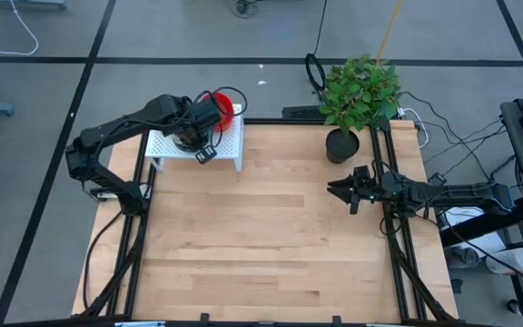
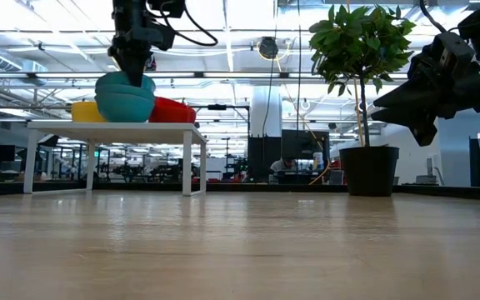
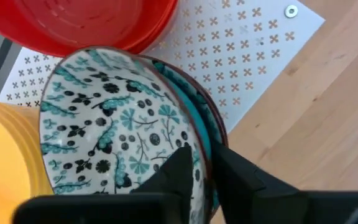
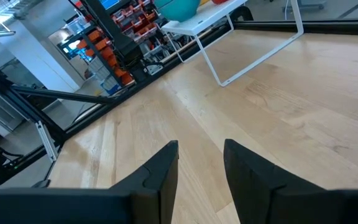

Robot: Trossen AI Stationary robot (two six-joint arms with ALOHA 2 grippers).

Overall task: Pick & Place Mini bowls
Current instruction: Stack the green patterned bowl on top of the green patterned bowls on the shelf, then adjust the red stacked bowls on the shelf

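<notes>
A mini bowl (image 3: pixel 104 124), white inside with teal and dark flowers and teal outside (image 2: pixel 125 96), sits on the white perforated rack (image 1: pixel 230 150) at the table's far left corner. A second teal rim (image 3: pixel 211 115) shows just under it, as if the two were nested. A red bowl (image 3: pixel 86 22) and a yellow bowl (image 3: pixel 2 162) stand against it on the rack. My left gripper (image 3: pixel 201 158) is shut on the patterned bowl's rim. My right gripper (image 1: pixel 337 191) hovers open over the table's right side, touching nothing. My left gripper pinches the patterned bowl's rim (image 3: pixel 199 146) on the side away from the red bowl, one finger (image 3: pixel 178 171) inside the bowl and one finger (image 3: pixel 232 171) outside. It comes from above, pointing down (image 2: pixel 133 58). The bowl's base appears to rest in the second teal bowl, which stands on the rack top.
A black plant pot (image 1: pixel 341 145) with a leafy plant stands at the table's far right, just beyond my right gripper. The rack stands on thin white legs (image 2: pixel 201 162). Bare wooden tabletop (image 1: pixel 261 245) spreads across the middle and near side.
</notes>
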